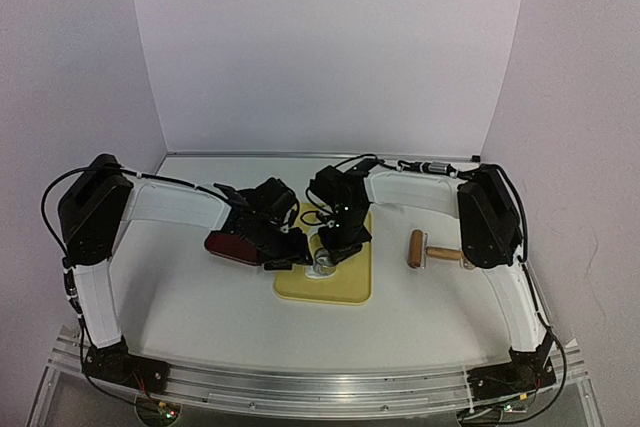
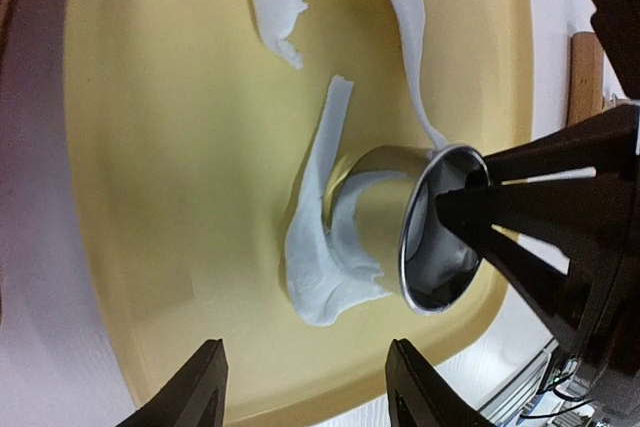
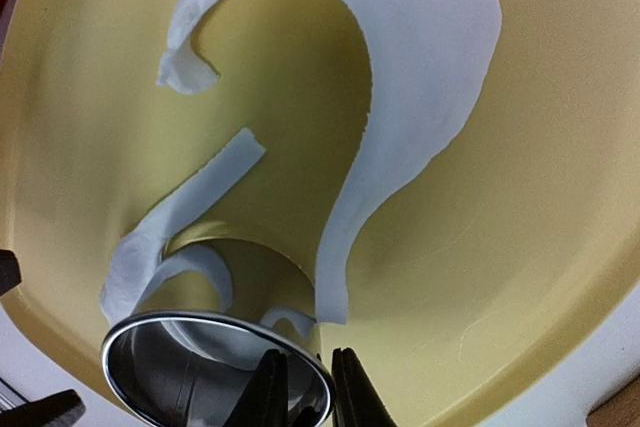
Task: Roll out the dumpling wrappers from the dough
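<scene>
The dough (image 3: 420, 67) is a thin white sheet with curved cut-outs, lying on the yellow board (image 2: 160, 147). A torn strip of the dough (image 2: 325, 267) curls against the shiny ring cutter (image 2: 440, 237). The cutter stands on the board's near part (image 1: 325, 265). My right gripper (image 3: 308, 362) is shut on the cutter's rim (image 3: 215, 362), one finger inside and one outside. My left gripper (image 2: 312, 387) hovers open just left of the cutter with nothing between its fingers. No dumpling wrappers are in view.
A wooden rolling pin (image 1: 430, 250) lies on the table right of the board (image 1: 345, 287). A dark red dish (image 1: 228, 245) sits under the left wrist, left of the board. White walls close in the back and both sides.
</scene>
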Robot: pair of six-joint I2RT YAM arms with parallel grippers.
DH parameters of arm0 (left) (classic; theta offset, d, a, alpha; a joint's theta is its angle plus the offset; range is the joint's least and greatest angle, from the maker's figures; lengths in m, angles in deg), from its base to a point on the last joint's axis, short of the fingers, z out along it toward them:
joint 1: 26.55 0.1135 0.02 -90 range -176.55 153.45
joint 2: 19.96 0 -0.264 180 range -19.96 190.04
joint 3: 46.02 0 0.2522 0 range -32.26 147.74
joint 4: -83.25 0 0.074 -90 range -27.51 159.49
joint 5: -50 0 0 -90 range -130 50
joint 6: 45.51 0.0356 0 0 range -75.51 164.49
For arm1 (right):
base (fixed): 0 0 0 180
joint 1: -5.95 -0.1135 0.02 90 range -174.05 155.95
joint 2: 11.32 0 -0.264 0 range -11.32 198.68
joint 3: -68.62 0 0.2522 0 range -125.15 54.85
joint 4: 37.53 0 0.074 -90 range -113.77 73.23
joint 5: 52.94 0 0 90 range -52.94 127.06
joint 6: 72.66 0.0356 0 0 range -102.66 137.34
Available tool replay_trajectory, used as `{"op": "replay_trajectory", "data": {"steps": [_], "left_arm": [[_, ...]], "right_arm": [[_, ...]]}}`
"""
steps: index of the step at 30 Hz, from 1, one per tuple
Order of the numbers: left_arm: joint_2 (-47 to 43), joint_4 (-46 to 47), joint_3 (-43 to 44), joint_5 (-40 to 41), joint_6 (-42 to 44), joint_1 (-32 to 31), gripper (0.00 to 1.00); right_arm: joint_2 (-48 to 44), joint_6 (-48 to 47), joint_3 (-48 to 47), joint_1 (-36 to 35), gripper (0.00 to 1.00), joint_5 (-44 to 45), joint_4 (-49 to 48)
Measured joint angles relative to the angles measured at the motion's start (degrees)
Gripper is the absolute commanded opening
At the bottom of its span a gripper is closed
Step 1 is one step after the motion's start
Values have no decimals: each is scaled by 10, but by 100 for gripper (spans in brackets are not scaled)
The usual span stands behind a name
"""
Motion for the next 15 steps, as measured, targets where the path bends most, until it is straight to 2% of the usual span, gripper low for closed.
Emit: {"op": "replay_trajectory", "data": {"steps": [8, 11, 15], "left_arm": [[65, -23, 77, -16, -11, 0, 39], [67, -35, 82, -14, -17, 0, 38], [66, -39, 78, -8, -22, -1, 43]], "right_arm": [[0, -1, 0, -5, 11, 27, 6], [0, -1, 0, -5, 10, 31, 7], [0, -1, 0, -6, 10, 33, 10]]}}
